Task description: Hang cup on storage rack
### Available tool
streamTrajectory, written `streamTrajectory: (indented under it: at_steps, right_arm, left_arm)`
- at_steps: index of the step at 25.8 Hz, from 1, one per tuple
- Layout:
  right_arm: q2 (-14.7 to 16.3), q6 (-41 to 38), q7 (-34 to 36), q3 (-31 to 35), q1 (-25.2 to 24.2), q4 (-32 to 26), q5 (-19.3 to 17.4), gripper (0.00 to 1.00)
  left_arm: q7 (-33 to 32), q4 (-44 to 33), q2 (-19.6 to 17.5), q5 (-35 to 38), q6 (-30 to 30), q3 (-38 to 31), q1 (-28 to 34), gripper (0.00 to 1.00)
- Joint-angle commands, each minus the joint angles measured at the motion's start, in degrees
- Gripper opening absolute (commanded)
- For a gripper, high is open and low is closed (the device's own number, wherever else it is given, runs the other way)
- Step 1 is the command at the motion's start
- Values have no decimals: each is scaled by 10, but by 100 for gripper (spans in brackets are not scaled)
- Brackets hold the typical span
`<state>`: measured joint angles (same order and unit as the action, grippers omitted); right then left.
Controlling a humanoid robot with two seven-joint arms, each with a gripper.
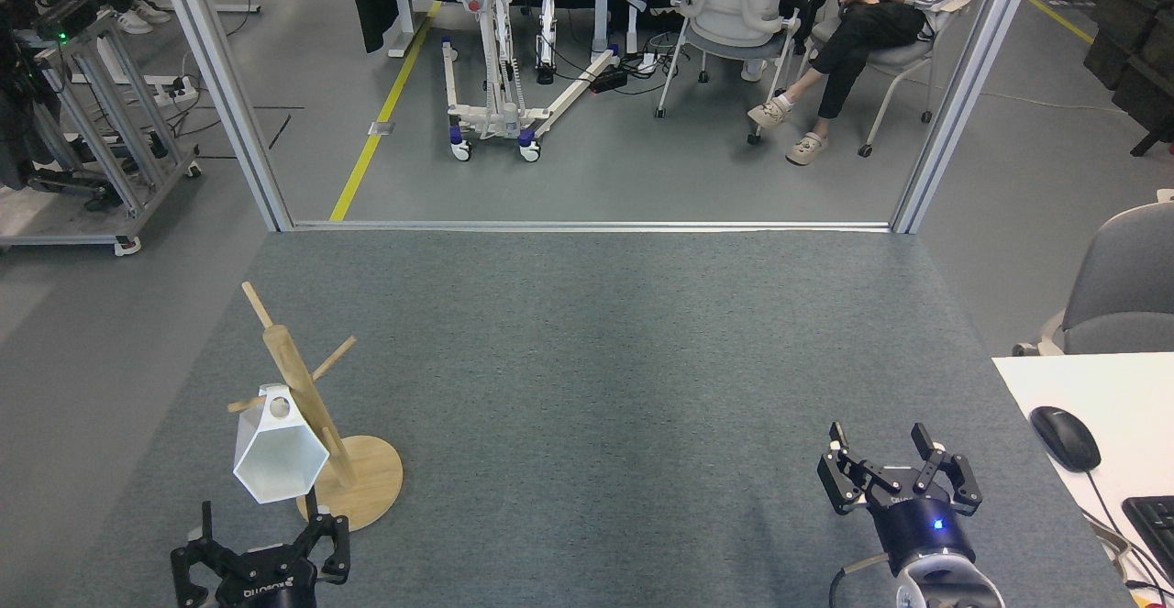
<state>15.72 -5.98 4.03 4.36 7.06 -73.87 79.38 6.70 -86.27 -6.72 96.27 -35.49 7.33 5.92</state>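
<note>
The white faceted cup [278, 450] hangs by its pierced handle tab on a low left peg of the wooden storage rack [307, 406], mouth tilted down toward me. The rack stands on its round base at the table's front left. My left gripper [261, 548] is open just below the cup, apart from it, holding nothing. At the front right my right gripper [897, 475] is open with nothing between its fingers.
The grey table [587, 360] stretches ahead. A white desk [1091, 388] with a black mouse [1064, 437] and a keyboard corner sits at the right. Beyond the far edge are chairs, a seated person [871, 12], a lift frame and a cart.
</note>
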Motion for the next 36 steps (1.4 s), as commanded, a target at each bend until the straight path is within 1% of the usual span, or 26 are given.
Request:
streamTrajectory:
  at_steps: [1,3,6,8,9,10,11,13,14,16,18,19,21,23,25,27,28,30,31,33,36]
  right_arm:
    - [-2,0,-3,0,-3,-59,0,99]
    - [-3,0,-3,0,-17,-86,0,99]
    - [-3,0,-3,1,-22,-95,0,99]
    - [-1,0,-4,3,-22,-95,0,99]
    - [0,0,-4,4,-22,-95,0,99]
    - [1,0,-4,5,-22,-95,0,99]
    - [2,1,-3,5,-21,-95,0,99]
    - [8,8,-3,5,-21,-95,-5,99]
    - [15,11,-3,6,-21,-95,-5,99]
    - [20,11,2,7,-25,-102,-5,99]
    - [21,14,-1,10,-25,-104,-8,99]
    - [22,18,-1,12,-24,-104,-9,99]
    - [27,29,1,16,-23,-104,-10,99]
    - [33,32,3,18,-23,-104,-12,99]
    - [29,33,2,21,-21,-101,-14,99]
    - [33,32,1,21,-20,-101,-16,99]
    - [36,31,1,21,-20,-101,-17,99]
    - [36,29,-3,21,-18,-100,-19,99]
    - [34,30,-3,20,-18,-98,-24,99]
    - [29,33,-3,17,-21,-93,-30,99]
    - [19,34,-3,11,-29,-93,-29,99]
  left_arm:
    - [-1,2,0,-1,0,0,12,100]
    - [-1,-1,4,-2,0,0,28,100]
    - [2,-4,16,-2,1,7,59,100]
    - [2,-10,19,-1,7,33,75,100]
    - [2,-21,18,-2,19,49,85,100]
    - [2,-28,18,-2,45,66,92,100]
    - [2,-28,19,-3,87,85,92,100]
    - [2,-26,25,-4,189,117,84,100]
    - [4,-25,36,-5,246,131,73,100]
    - [12,-23,65,-4,329,143,44,100]
    - [16,-31,86,-4,371,142,33,100]
    - [14,-36,96,-4,376,142,31,100]
    - [5,-58,118,-4,374,142,19,100]
    - [2,-66,126,-4,372,142,-1,100]
    - [-5,-61,134,-6,362,140,-43,99]
    - [-31,-57,138,-28,316,142,-85,99]
    - [-58,-57,139,-43,283,144,-101,99]
    - [-103,-57,142,-67,226,145,-126,99]
    - [-109,-55,142,-69,206,146,-137,99]
    - [-108,-33,143,-65,184,149,-157,99]
    - [-107,0,143,-57,165,162,-182,99]
